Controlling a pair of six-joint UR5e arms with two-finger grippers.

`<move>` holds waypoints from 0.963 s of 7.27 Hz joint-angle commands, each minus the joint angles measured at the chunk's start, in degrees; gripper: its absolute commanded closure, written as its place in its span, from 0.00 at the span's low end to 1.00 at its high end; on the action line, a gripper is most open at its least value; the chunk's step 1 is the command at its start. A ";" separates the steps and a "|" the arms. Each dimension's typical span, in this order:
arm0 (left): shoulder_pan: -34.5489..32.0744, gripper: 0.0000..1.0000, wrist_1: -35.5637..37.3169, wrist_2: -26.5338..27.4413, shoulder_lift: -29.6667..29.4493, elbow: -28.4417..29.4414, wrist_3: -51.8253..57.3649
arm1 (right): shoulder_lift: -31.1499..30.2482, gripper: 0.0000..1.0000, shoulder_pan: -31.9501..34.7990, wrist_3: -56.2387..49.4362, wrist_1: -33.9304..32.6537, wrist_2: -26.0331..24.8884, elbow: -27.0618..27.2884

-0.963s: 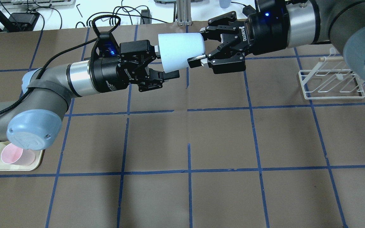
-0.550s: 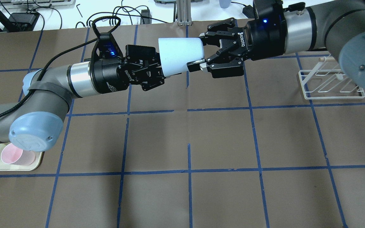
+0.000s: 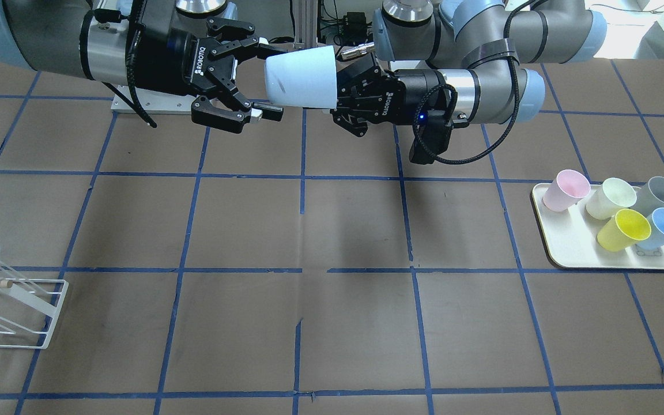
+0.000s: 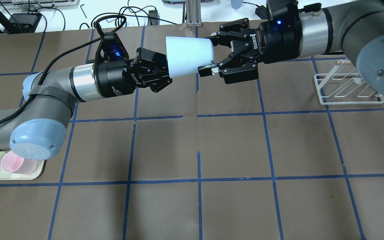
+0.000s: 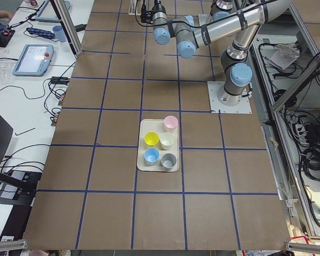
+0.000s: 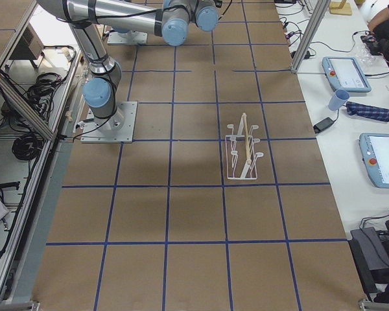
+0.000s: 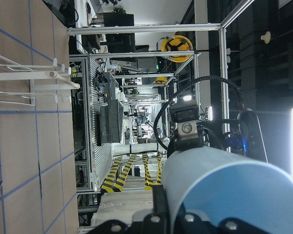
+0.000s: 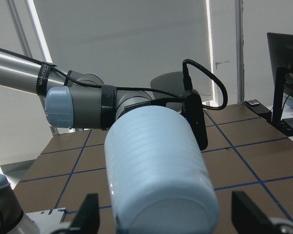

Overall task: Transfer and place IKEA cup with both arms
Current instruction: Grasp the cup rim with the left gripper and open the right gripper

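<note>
Since a second ago, the left tool (image 4: 163,74) has gone from spread to clenched on the wide rim end of the IKEA cup (image 4: 188,59), and the right tool (image 4: 209,55) has let go. Its fingers now stand released, wide apart on either side of the cup's closed base without touching it. The cup lies on its side in the air between the two tools, above the far middle of the tabletop (image 4: 232,143). A tray (image 3: 568,253) of pastel cups sits well apart on the robot's left, and a white wire rack (image 4: 348,85) on its right.
</note>
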 commanded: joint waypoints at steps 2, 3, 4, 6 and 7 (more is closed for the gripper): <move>0.04 1.00 0.03 0.79 1.08 0.18 -0.16 | 0.18 0.00 -0.26 9.45 -7.34 -1.03 -0.36; 0.56 1.00 -0.05 3.76 1.52 0.18 -0.24 | 0.18 0.00 -0.26 10.18 -7.46 -1.21 -0.36; 0.91 1.00 0.03 9.18 2.04 0.44 -0.50 | 0.18 0.00 -0.44 10.18 -7.46 -1.39 -0.36; 2.40 1.00 2.49 15.37 3.19 0.36 -1.82 | 0.18 0.00 -0.88 11.75 -7.55 -6.62 -0.79; 5.54 1.00 2.93 23.05 3.80 0.36 -1.91 | 0.18 0.00 -0.79 13.07 -7.46 -12.58 -1.58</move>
